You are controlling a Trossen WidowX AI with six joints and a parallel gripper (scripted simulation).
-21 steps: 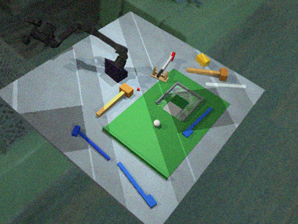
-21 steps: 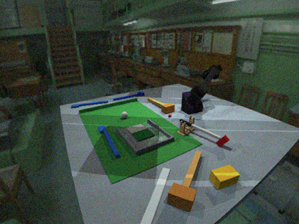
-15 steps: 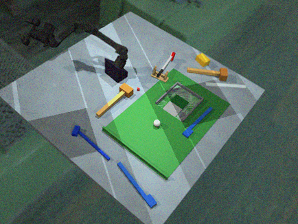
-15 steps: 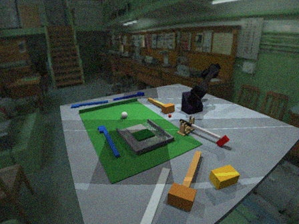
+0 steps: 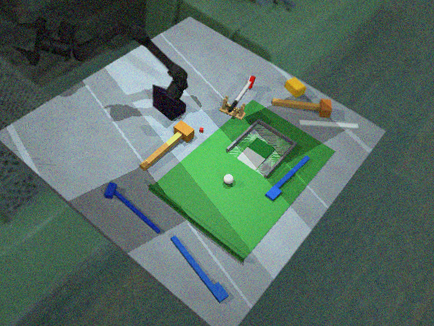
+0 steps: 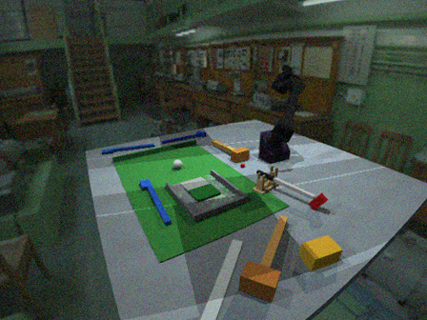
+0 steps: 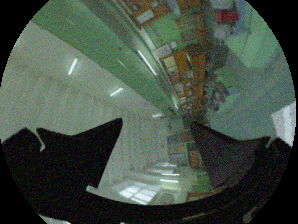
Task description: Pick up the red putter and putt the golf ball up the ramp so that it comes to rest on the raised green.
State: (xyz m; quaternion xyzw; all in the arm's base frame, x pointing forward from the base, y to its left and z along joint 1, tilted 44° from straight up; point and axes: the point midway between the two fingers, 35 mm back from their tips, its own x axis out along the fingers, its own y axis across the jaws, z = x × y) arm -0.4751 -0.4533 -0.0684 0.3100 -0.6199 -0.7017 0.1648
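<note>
The red putter [image 5: 243, 91] [image 6: 297, 189] leans in a small wooden stand [image 5: 226, 109] [image 6: 260, 188], its black grip at the stand and its red head out toward the table's far side in the top view. The white golf ball [image 5: 228, 179] [image 6: 177, 164] rests on the green mat [image 5: 202, 193] [image 6: 150, 244]. The raised green [image 5: 261, 147] [image 6: 204, 192] has grey walls around it, with a pale ramp [image 5: 250, 157] on the ball's side. My gripper [image 7: 157, 123] is open and empty, raised high and turned away from the table, far from the putter.
Orange mallets [image 5: 160, 151] [image 6: 260, 281] lie either side of the stand. Blue clubs [image 5: 290, 176] [image 5: 135, 210] [image 5: 194, 265] lie on and beside the mat. A yellow block [image 5: 295, 86] [image 6: 320, 252], a white strip [image 5: 328, 124] [image 6: 221, 285] and a tiny red cube [image 5: 201, 130] [image 6: 243, 165] are also there.
</note>
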